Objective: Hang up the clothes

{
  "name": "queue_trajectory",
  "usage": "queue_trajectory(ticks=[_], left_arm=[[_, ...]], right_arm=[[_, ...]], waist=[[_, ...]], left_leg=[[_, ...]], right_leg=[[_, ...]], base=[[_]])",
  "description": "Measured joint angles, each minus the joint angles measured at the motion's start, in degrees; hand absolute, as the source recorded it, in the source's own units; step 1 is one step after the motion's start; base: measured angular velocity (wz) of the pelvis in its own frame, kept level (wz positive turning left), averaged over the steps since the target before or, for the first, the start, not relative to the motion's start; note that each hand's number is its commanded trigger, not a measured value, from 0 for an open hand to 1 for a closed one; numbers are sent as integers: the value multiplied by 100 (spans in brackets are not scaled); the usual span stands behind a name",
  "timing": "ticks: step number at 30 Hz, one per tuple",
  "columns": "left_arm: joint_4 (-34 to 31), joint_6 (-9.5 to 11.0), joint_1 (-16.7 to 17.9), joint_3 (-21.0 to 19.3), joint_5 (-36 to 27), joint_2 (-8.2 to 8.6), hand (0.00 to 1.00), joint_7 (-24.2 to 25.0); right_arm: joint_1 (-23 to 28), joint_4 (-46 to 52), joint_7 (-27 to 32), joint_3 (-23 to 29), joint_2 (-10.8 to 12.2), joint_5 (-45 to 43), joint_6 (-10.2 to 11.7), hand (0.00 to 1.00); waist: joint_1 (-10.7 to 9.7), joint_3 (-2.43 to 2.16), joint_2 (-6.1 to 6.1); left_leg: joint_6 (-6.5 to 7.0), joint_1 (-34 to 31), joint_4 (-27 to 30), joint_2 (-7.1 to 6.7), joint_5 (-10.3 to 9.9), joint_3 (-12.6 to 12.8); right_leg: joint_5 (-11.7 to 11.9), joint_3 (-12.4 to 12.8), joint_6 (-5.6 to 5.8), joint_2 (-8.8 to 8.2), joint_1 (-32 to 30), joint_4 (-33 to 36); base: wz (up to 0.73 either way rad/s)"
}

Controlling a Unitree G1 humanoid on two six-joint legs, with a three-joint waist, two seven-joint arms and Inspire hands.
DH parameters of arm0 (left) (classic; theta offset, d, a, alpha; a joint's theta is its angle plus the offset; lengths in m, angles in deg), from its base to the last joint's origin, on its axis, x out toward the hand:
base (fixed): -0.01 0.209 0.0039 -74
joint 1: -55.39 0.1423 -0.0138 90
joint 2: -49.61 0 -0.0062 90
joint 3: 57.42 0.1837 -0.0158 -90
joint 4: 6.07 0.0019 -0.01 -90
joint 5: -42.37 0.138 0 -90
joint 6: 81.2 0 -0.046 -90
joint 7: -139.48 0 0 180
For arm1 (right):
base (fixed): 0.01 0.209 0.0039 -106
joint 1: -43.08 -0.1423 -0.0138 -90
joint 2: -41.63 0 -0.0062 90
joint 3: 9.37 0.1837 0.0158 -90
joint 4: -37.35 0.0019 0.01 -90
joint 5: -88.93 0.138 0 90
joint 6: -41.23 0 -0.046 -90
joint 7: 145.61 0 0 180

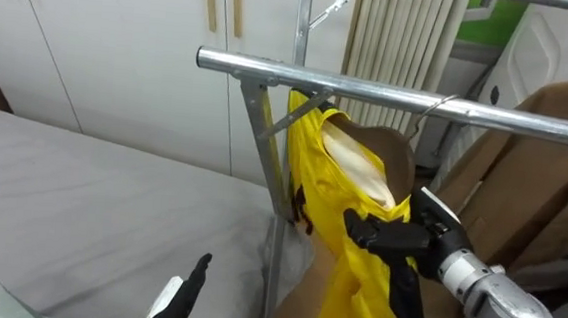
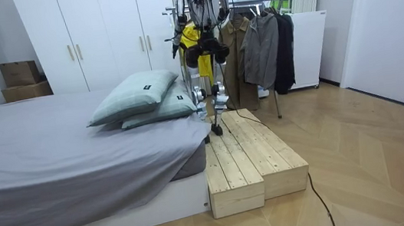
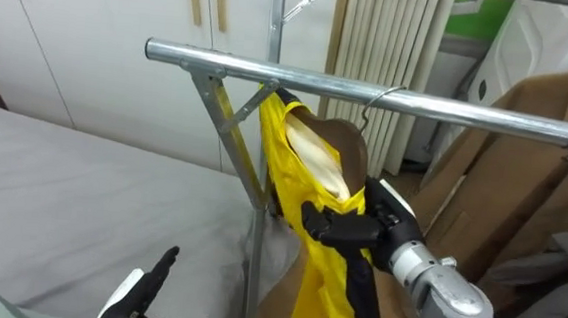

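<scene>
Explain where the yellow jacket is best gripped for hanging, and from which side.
Probably grip the jacket high, just under the hook, where it keeps its shape; lower down it hangs limp. Come from the robot's right, as the right hand does: the rack's post blocks the left.

We note: rail (image 1: 399, 95) bright, smooth metal; yellow garment (image 1: 309, 166) smooth, slightly glossy cloth; bed sheet (image 1: 81, 195) matt cloth; platform (image 2: 250, 157) rough bare wood.
</scene>
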Motion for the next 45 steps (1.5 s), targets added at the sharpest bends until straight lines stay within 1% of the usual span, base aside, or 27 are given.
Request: queue_trajectory(ticks=[3, 7, 8, 9, 10, 11, 13, 16, 20, 21, 23, 25, 26, 27, 28, 29, 30, 31, 34, 36, 37, 39, 40, 42, 43, 45], left_arm=[[0, -9, 0, -1, -9, 11, 0, 0], [2, -18, 0, 1, -22, 11, 0, 0], [4, -20, 0, 2, -24, 12, 0, 0], [4, -23, 0, 4, -26, 12, 0, 0], [4, -26, 0, 7, -29, 12, 0, -1], [4, -31, 0, 13, -30, 17, 0, -1], [3, -33, 0, 14, -31, 19, 0, -1], [4, -53, 0, 11, -31, 14, 0, -2], [7, -56, -2, 15, -33, 21, 0, -5], [7, -56, -2, 14, -33, 21, 0, -5], [7, -56, -2, 15, -29, 20, 0, -5], [8, -56, -2, 18, -30, 27, 0, -5], [11, -57, -2, 17, -35, 30, 0, -5], [25, -56, -8, 18, -33, 32, 0, -5], [93, -57, -38, 21, -30, 35, 0, -5], [184, -57, -53, 21, -10, 36, 0, -5], [236, -57, -71, 21, -3, 39, 0, -4], [341, -60, -125, 19, 11, 45, 0, -4], [367, -91, -136, 14, 19, 40, 0, 1], [368, -99, -139, 22, 9, 31, 0, -1], [368, -99, -143, 21, 6, 29, 0, -1], [369, -99, -146, 23, 0, 14, 0, -2], [369, -99, -146, 23, 2, 13, 0, -2], [335, -99, -146, 26, 10, 14, 0, -2], [320, -99, -147, 25, 13, 15, 0, -2], [295, -99, -147, 22, 10, 16, 0, -2]], right_arm=[[29, -3, -33, -3, 0, 2, 34, 100], [29, -5, -66, -5, 0, 7, 40, 100], [29, -7, -66, -4, 0, 15, 38, 74], [29, -7, -65, -3, 0, 31, 32, 27], [29, -7, -64, -2, 0, 45, 30, 13], [29, -7, -64, -1, 0, 71, 29, 0], [29, -10, -61, 5, 0, 138, 22, 0], [30, -35, 25, 23, 0, 234, -7, 0], [38, -146, 152, 23, 2, 231, -101, 0], [40, -244, 194, 23, 6, 227, -122, 0], [84, -289, 249, 26, 7, 213, -169, 0], [136, -288, 260, 26, 7, 199, -186, 0], [140, -287, 260, 25, 7, 163, -211, 0], [137, -287, 259, 25, 7, 117, -221, 0], [132, -286, 260, 22, 13, -9, -225, 0], [133, -285, 260, 14, 28, -149, -237, 0], [133, -278, 262, 14, 30, -215, -237, 0], [133, -253, 275, 19, 28, -318, -237, 0], [133, -28, 431, 15, 44, -988, -243, 0], [130, 23, 630, -29, 54, -1661, -244, 0], [130, 23, 683, -37, 54, -1829, -249, 0], [132, 23, 832, -47, 101, -2446, -296, 0], [133, 32, 853, -47, 109, -2557, -315, 0], [132, 227, 923, -48, 111, -3057, -374, 0], [132, 298, 947, -47, 110, -3196, -375, 0], [132, 633, 1079, -36, 103, -3742, -381, 0]], waist=[[2, -22, 28], [-8, -17, 41], [-10, -15, 44], [-14, -10, 51], [-16, -6, 57], [-26, 5, 73], [-42, 19, 95], [-113, 42, 130], [-213, 37, 139], [-268, 37, 138], [-294, 35, 138], [-302, 27, 136], [-302, 2, 131], [-302, -12, 129], [-299, -15, 130], [-300, -38, 129], [-299, -49, 128], [-296, -49, 126], [-284, -48, 125], [-290, -38, 95], [-290, -34, 83], [-282, -3, 32], [-277, 1, 24], [-265, -5, -2], [-275, -5, -9], [-299, -4, -26]], left_leg=[[0, 52, -54, -3, -1, 7], [-4, 70, -68, -4, -12, 10], [-4, 75, -73, -1, -18, 11], [-3, 75, -73, 3, -20, 13], [-3, 75, -73, 3, -20, 13], [-3, 76, -73, 1, -20, 11], [-3, 76, -73, -7, -20, 8], [-3, 69, -73, -23, -21, 5], [-3, 46, -68, -41, -21, 11], [-2, 44, -68, -45, -21, 11], [-2, 35, -68, -49, -21, 16], [-2, 24, -68, -50, -21, 24], [0, -1, -68, -48, -23, 63], [0, -13, -68, -47, -23, 90], [-1, -8, -55, -40, -24, 144], [-3, 1, -42, -41, -33, 168], [-2, 3, -46, -43, -37, 159], [-1, 3, -55, -51, -38, 156], [0, 10, -75, -42, -37, 179], [3, 59, -81, -48, -39, 152], [3, 59, -81, -49, -39, 146], [8, 42, -84, -55, -41, 148], [12, 28, -84, -57, -44, 148], [20, -92, -82, -58, -47, 174], [20, -118, -82, -58, -47, 169], [20, -151, -82, -59, -47, 161]], right_leg=[[0, -3, 1, -2, 17, 3], [-5, -2, 8, -10, 21, 3], [-21, -2, 36, -12, 20, 2], [-40, -5, 69, -19, 18, -4], [-46, -7, 80, -24, 15, -10], [-64, -7, 112, -33, 10, -21], [-73, 0, 127, -41, 9, -21], [-54, 5, 93, -59, 1, -10], [-13, 17, 23, -73, -7, 1], [-9, 17, 15, -76, -10, 1], [-8, 21, 14, -80, -18, 2], [-8, 22, 14, -80, -40, 4], [-8, 21, 14, -80, -79, 28], [-3, 20, 8, -80, -86, 49], [1, 12, 5, -80, -99, 116], [2, 17, 6, -81, -85, 120], [2, 20, 6, -81, -86, 119], [1, 20, 6, -81, -94, 118], [1, 2, 6, -80, -129, 113], [-2, -24, 12, -89, -111, 112], [-7, -26, 20, -91, -111, 112], [-29, -31, 59, -95, -137, 106], [-36, -30, 70, -96, -152, 106], [-37, -32, 73, -100, -292, 126], [-33, -39, 65, -101, -324, 136], [-27, -94, 55, -118, -399, 210]], base=[[-5], [-4], [-3], [-4], [-3], [0], [0], [0], [0], [0], [-3], [-10], [-11], [-14], [-13], [-12], [-7], [-3], [-5], [0], [0], [-6], [-9], [-6], [-3], [-4]])
